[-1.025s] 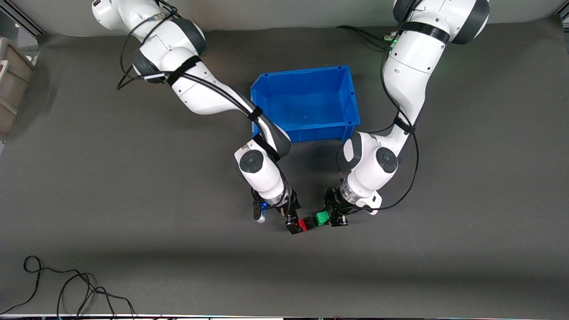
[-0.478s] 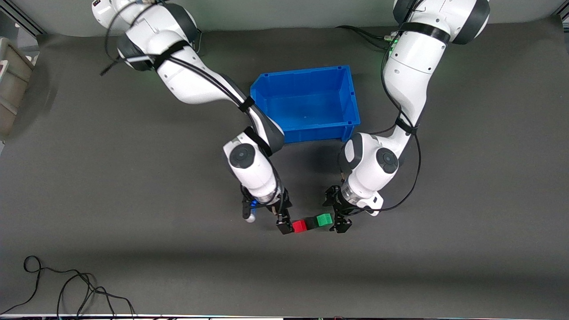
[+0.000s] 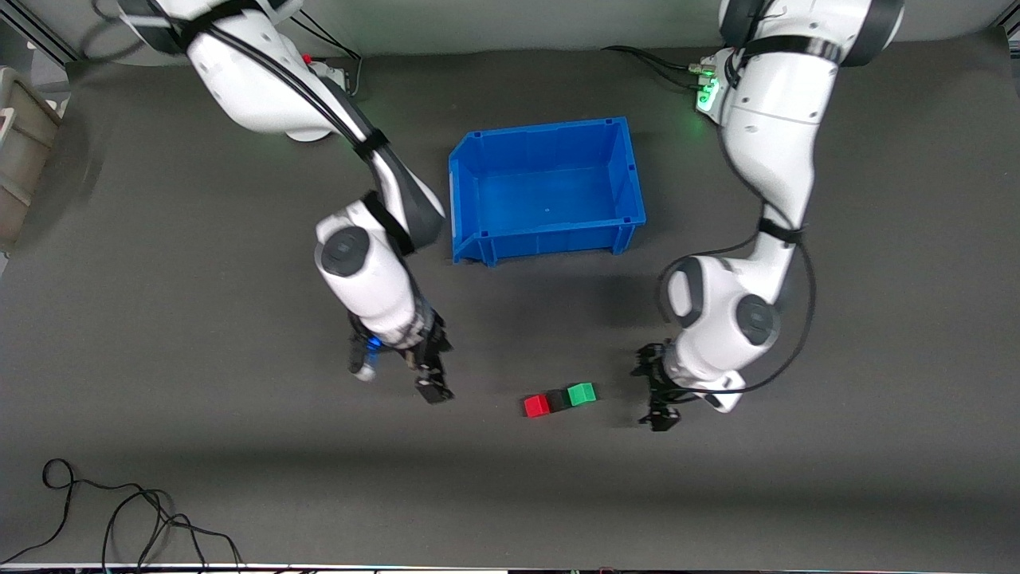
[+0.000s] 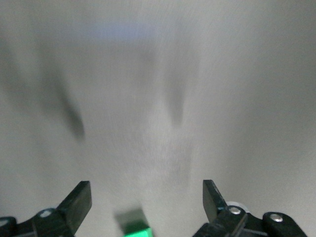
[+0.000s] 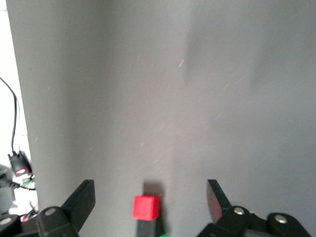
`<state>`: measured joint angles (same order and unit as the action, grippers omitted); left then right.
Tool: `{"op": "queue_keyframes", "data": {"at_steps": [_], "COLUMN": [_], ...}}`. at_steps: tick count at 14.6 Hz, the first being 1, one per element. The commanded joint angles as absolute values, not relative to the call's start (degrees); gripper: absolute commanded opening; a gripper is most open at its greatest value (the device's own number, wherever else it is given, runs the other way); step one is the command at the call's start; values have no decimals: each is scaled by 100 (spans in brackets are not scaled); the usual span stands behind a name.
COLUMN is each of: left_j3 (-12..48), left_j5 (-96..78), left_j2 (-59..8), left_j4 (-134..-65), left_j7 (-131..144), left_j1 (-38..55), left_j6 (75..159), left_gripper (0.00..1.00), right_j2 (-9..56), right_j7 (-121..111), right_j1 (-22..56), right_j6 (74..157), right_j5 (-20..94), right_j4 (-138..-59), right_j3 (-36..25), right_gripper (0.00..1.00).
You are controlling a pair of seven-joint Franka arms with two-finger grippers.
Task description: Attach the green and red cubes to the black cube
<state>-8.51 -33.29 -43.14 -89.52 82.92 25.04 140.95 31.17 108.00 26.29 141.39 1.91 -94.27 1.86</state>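
Note:
The red cube [image 3: 536,406], black cube [image 3: 558,400] and green cube [image 3: 581,394] sit touching in one row on the grey mat, black in the middle. My right gripper [image 3: 428,384] is open and empty, apart from the row toward the right arm's end. Its wrist view shows the red cube [image 5: 146,207] between the open fingers [image 5: 83,198], with the black cube [image 5: 148,228] against it. My left gripper [image 3: 654,400] is open and empty, apart from the row toward the left arm's end. Its wrist view shows the green cube [image 4: 136,228].
A blue bin [image 3: 550,239] stands farther from the front camera than the cubes. A black cable [image 3: 119,510] lies near the front edge at the right arm's end. A beige container [image 3: 16,143] sits at the mat's edge there.
Both grippers have drawn back from the cube row, each toward its own arm's end. The three cubes stay joined in place.

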Motion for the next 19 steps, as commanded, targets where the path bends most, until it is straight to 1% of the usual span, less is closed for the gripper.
{"op": "queue_keyframes", "data": {"at_steps": [1, 3, 6, 9, 10, 12, 13, 15, 17, 19], "left_j3": [-844, -1045, -1125, -1134, -1134, -1134, -1134, -1099, -1081, -1081], "left_j5": [-3261, -2772, -1953, -1662, -1574, -1538, -1468, -1109, -906, -696], "left_j2": [-3676, -3298, -2840, -2322, -2155, -1865, -1733, -1504, -1311, -1109], "left_j4": [-9114, -9123, -9123, -9114, -9114, -9088, -9088, -9105, -9088, -9123], "left_j7": [6782, 5797, 4689, 3196, 2721, 2155, 2023, 1699, 630, 160], "left_j1": [1866, 1531, 1197, 810, 730, 607, 615, 685, 764, 878], "left_j6": [12802, 11878, 11138, 10374, 10101, 9784, 9626, 9554, 9554, 9554], "left_gripper": [100, 100, 100, 100, 100, 100, 100, 100, 100, 100], "right_j2": [2163, 1839, 1242, 661, 598, 580, 493, 230, 97, 9], "right_j7": [9359, 7970, 6507, 5155, 4628, 3757, 3274, 2369, 1603, 1415], "right_j1": [2295, 2014, 1461, 1143, 1047, 757, 625, 484, 370, 325], "right_j6": [13066, 12264, 11218, 10733, 10575, 9926, 9766, 9738, 9729, 9712], "right_j5": [228, 246, 299, 212, 194, 202, 202, 194, 185, 176], "right_j4": [-10187, -10213, -10178, -10178, -10152, -9872, -9774, -9773, -9747, -9634], "right_j3": [246, 246, 264, 255, 229, 211, 211, 193, 176, 141], "right_gripper": [100, 100, 100, 100, 100, 100, 100, 100, 100, 100]}}
